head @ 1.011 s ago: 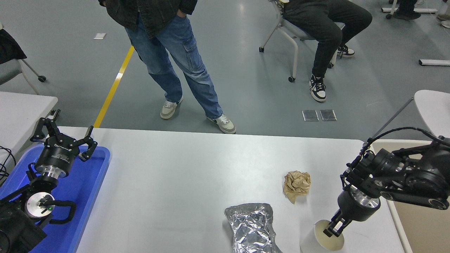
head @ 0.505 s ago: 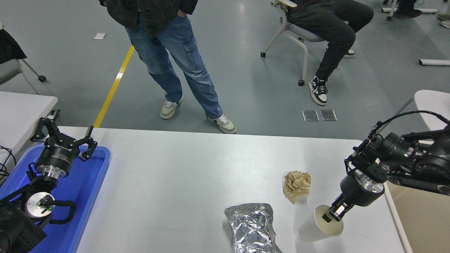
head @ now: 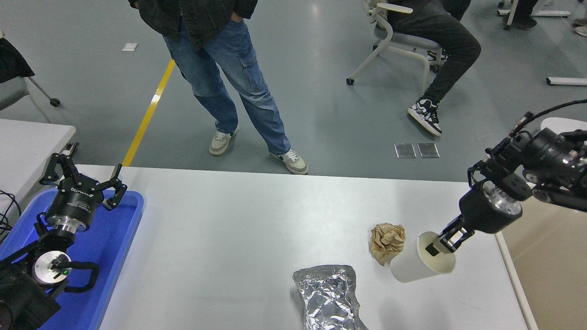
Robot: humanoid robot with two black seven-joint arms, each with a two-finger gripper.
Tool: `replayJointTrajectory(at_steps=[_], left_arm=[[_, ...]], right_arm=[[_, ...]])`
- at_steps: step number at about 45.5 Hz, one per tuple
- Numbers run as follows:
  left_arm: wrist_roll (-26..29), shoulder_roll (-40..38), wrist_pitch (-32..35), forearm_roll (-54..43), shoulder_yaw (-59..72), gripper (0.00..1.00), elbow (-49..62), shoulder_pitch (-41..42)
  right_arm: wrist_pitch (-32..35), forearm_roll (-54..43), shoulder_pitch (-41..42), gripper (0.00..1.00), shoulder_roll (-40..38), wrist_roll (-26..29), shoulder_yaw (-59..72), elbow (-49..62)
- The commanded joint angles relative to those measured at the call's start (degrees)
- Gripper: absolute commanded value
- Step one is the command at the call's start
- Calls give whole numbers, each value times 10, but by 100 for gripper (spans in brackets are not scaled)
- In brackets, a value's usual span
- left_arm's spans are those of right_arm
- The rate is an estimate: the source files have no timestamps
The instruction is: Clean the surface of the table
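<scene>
While tilted, white cup [head: 415,268] hangs pinched by right tool [head: 444,244].

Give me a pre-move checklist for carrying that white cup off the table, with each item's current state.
1. Grip: right pincer pinches the white paper cup at its rim: ok.
2. Cup lifted off the table surface: it hangs tilted; full clearance cannot tell.
3. Cup clear of the crumpled brown paper: they look close or overlapping; cannot tell.
4. Cup empty: the inside looks empty, but part is hidden; cannot tell.
5. Left pincer parked open over the blue tray, out of the way: ok.
6. Table cleared: the foil packet and brown paper are on it: not ok.
</scene>
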State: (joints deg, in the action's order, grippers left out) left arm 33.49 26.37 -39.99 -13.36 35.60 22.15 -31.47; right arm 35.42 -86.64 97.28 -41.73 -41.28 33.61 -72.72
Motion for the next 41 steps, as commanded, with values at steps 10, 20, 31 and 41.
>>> replayJointTrajectory(at_steps=[10,20,31,41], left_arm=[[0,0,0,0,0,100,0,0],[0,0,0,0,0,100,0,0],[0,0,0,0,0,100,0,0],[0,0,0,0,0,100,0,0]], right_arm=[[43,17,93,0,-23,-40,7,0],[41,16,70,0,-21,-40,8,42],[36,26,-16,0,-18,-40,-1,215],[31,93,-74,0,-15,-39,-1,347]])
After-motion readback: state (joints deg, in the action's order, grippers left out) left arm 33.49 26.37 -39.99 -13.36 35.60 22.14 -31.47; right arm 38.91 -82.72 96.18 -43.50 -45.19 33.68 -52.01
